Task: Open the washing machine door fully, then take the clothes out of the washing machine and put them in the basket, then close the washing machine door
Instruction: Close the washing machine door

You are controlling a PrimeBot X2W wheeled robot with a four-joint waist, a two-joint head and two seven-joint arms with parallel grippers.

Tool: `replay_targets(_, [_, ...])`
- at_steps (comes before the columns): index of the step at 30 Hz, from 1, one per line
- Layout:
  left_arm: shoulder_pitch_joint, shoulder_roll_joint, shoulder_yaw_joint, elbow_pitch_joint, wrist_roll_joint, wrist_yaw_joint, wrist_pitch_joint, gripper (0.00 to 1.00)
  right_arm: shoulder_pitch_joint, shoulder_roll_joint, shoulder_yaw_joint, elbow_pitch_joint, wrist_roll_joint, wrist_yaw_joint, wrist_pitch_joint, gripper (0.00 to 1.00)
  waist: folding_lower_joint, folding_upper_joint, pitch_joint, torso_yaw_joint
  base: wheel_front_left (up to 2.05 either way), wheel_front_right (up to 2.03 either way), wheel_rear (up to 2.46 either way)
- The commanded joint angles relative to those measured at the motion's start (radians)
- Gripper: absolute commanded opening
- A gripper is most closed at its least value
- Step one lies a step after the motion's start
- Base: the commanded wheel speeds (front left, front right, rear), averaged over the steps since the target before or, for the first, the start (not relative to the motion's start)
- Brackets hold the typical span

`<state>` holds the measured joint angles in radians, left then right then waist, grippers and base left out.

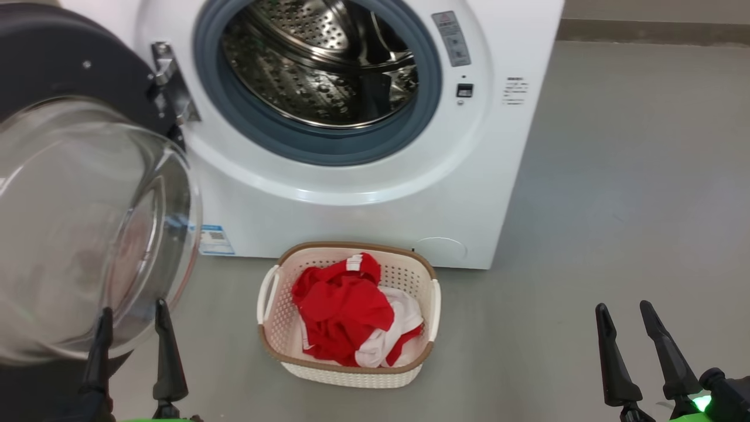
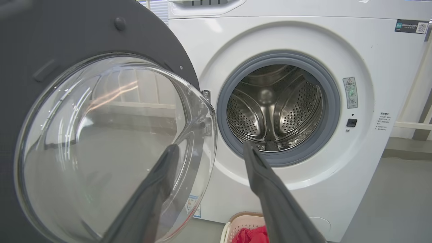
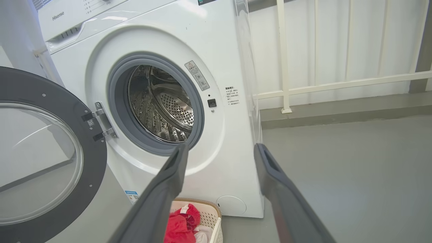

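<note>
1. Since the clothes (image 1: 345, 310) lie in the basket (image 1: 351, 246), on the floor before the washing machine (image 1: 363, 217), we judge only closing remains.
2. Left gripper (image 1: 133, 306) and right gripper (image 1: 622, 306) gape wide, empty.
3. We would push the washing machine door (image 1: 53, 64), open at left, by its black rim.

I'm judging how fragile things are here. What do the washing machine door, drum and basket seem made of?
Washing machine door: clear glossy bowl with reflections, glass or hard plastic; matte dark rim, likely plastic.
Drum: shiny perforated metal, probably stainless steel.
Basket: cream plastic by its moulded holes, matte, with a brown woven-look rim.
</note>
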<state>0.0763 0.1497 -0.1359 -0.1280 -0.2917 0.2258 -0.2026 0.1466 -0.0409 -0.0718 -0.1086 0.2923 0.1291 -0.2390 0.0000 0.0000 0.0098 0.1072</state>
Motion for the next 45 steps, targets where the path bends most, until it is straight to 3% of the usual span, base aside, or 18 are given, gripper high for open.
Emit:
replay_targets(1, [-0.034, 0.021, 0.036, -0.035, 0.011, 0.009, -0.005, 1.00, -0.014, -0.009, 0.026, -0.027, -0.004, 0.002, 0.000, 1.00, 0.0000, 0.0000, -0.001, 0.043, 0.00, 0.00, 0.00])
replay_targets(13, [-0.007, 0.036, 0.042, -0.076, 0.025, 0.036, 0.006, 1.00, -0.017, -0.009, 0.031, -0.027, -0.004, 0.002, 0.000, 1.00, 0.0000, 0.0000, -0.003, 0.233, 0.00, 0.00, 0.00])
replay_targets(26, [-0.003, 0.051, 0.050, -0.079, 0.026, 0.047, 0.012, 1.00, -0.009, -0.009, 0.032, -0.026, -0.005, 0.002, 0.003, 1.00, 0.0000, 0.0000, -0.011, 0.313, 0.00, 0.00, 0.00])
replay_targets(27, [-0.002, 0.052, 0.051, -0.080, 0.026, 0.048, 0.011, 0.93, -0.008, -0.009, 0.033, -0.025, -0.004, 0.002, 0.003, 1.00, 0.0000, 0.0000, -0.013, 0.314, 0.00, 0.00, 0.00])
replay_targets(28, [-0.001, 0.052, 0.052, -0.082, 0.025, 0.049, 0.009, 0.45, -0.006, -0.009, 0.033, -0.025, -0.004, 0.002, 0.002, 1.00, 0.0000, 0.0000, -0.015, 0.315, 0.00, 0.00, 0.00])
replay_targets(29, [-0.001, 0.053, 0.055, -0.085, 0.024, 0.051, 0.006, 0.10, -0.005, -0.009, 0.034, -0.024, -0.004, 0.002, 0.003, 1.00, 0.0000, 0.0000, -0.017, 0.315, 0.00, 0.00, 0.00])
replay_targets(30, [-0.001, 0.052, 0.056, -0.091, 0.022, 0.050, 0.002, 0.00, -0.004, -0.009, 0.035, -0.024, -0.004, 0.002, 0.004, 1.00, 0.0000, 0.0000, -0.018, 0.315, 0.00, 0.00, 0.00])
replay_targets(36, [-0.020, 0.043, 0.091, -0.151, -0.015, 0.045, -0.026, 0.00, 0.002, -0.009, 0.034, -0.024, -0.006, 0.002, 0.008, 1.00, 0.0000, 0.0000, -0.029, 0.309, 0.00, 0.00, 0.00])
replay_targets(45, [-0.088, 0.029, 0.258, -0.207, -0.178, -0.002, -0.054, 0.00, 0.013, -0.009, 0.035, -0.032, -0.012, 0.002, 0.019, 1.00, 0.0000, 0.0000, -0.038, 0.295, 0.00, 0.00, 0.00])
